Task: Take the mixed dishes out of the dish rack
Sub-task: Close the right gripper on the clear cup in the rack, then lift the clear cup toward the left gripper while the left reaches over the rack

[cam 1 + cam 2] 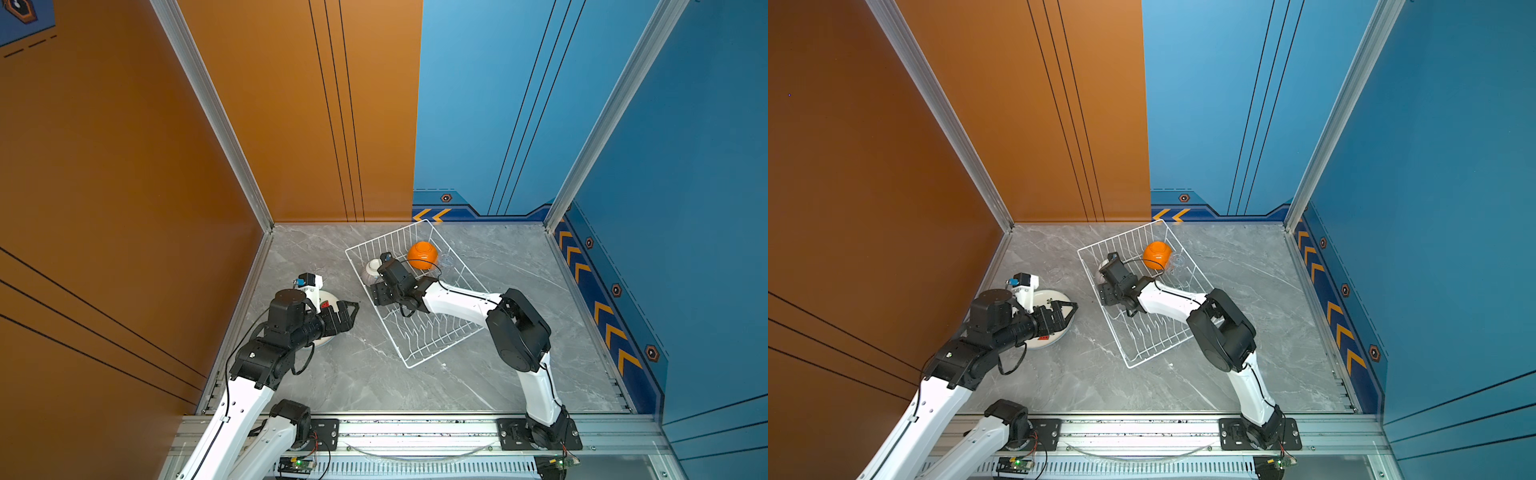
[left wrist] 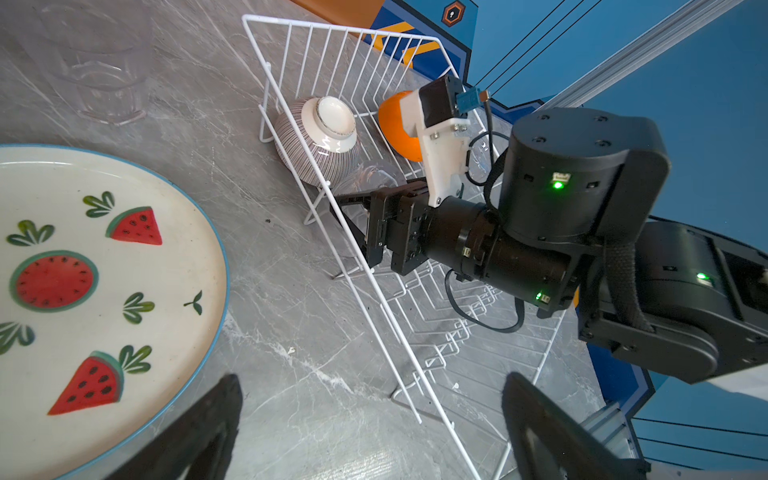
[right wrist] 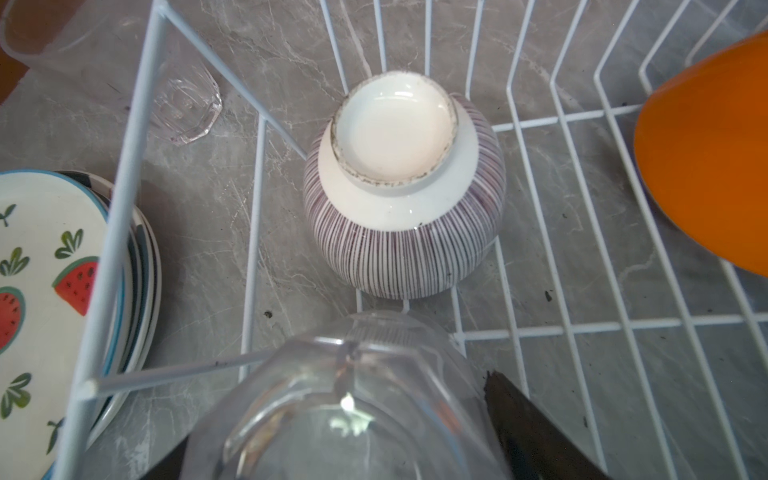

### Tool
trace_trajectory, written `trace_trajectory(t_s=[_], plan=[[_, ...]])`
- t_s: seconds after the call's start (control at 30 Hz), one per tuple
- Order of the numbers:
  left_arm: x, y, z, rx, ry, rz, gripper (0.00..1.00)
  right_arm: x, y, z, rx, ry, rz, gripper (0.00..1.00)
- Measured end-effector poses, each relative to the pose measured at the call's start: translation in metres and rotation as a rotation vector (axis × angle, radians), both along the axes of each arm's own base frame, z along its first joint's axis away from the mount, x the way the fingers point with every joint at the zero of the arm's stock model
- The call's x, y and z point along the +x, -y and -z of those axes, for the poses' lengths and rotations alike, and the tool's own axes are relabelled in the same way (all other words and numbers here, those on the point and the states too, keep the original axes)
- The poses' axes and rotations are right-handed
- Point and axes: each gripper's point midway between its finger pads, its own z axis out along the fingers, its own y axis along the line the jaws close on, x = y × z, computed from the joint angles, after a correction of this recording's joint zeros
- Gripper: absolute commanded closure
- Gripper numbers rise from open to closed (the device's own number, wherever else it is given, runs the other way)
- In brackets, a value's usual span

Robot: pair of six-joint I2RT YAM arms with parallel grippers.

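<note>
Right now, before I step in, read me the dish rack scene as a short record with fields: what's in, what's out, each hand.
In dish rack: striped bowl, orange bowl, both upside down; near glass; far glass beside orange bowl
On table: plate stack, watermelon plate on top; loose glass
Right hand: jaws flank near glass; grip unclear
Left hand: open, empty, by plate stack

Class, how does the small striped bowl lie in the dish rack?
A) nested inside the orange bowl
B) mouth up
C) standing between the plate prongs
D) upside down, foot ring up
D: the striped bowl shows its white foot ring on top and sits apart from the orange bowl.
</note>
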Motion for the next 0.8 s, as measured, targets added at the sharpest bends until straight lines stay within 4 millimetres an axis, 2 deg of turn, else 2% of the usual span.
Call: trace_trajectory(t_s=[0.1, 0.2, 0.37, 0.47, 0.6, 0.8], plan=[[0.000, 0.000, 0.000, 0.000, -0.001, 0.000, 0.02, 0.005, -0.002, -0.010, 0.013, 0.036, 0.016, 0.34], [0.000, 0.000, 0.003, 0.001, -0.006, 0.000, 0.02, 0.005, -0.001, -0.008, 0.010, 0.037, 0.022, 0.44], [0.000, -0.001, 0.006, -0.003, -0.017, -0.006, 0.02, -0.001, 0.005, -0.010, 0.006, 0.033, 0.025, 0.45], [0.000, -0.001, 0.006, -0.006, -0.018, -0.009, 0.02, -0.007, 0.015, -0.020, 0.014, 0.040, 0.035, 0.45], [-0.001, -0.001, 0.005, -0.014, -0.021, -0.014, 0.02, -0.015, 0.030, -0.052, 0.056, 0.074, 0.060, 0.45], [0.000, 0.001, 0.002, -0.040, -0.013, -0.015, 0.02, -0.031, 0.055, -0.114, 0.200, 0.140, 0.112, 0.45]])
